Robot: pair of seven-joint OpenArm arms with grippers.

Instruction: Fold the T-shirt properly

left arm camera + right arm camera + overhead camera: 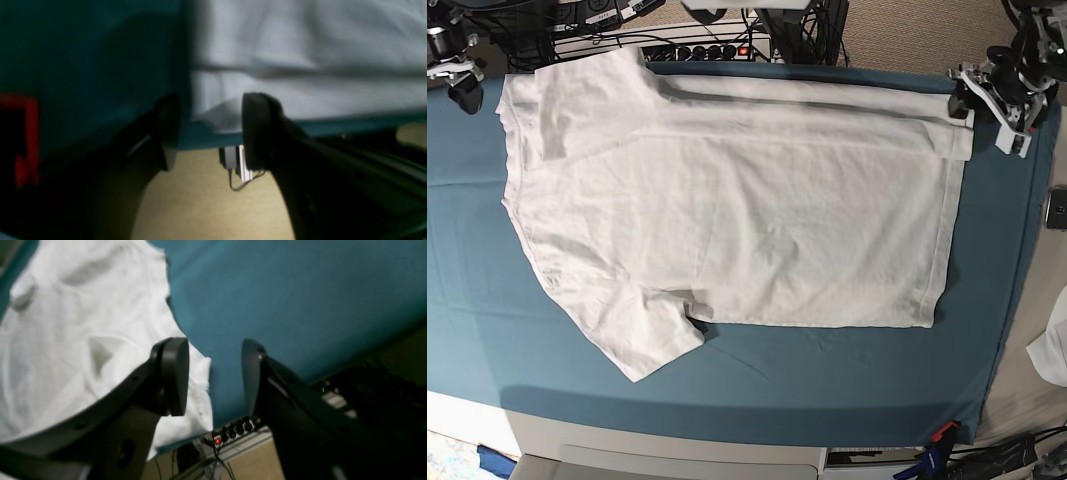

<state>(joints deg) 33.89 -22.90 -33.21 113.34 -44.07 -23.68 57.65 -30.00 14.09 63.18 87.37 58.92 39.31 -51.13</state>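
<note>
The T-shirt lies flat on the counter, which is covered in teal cloth. Its long axis runs left to right in the base view, collar end to that view's left, hem to its right. The far long edge is folded over as a narrow band; one sleeve points toward the near edge, the other lies at the far left corner. No print or writing is legible.

The left tool stands released, jaws apart, at the far hem corner. The right tool stands released beside the far sleeve corner. A power strip and cables lie beyond the far edge.
</note>
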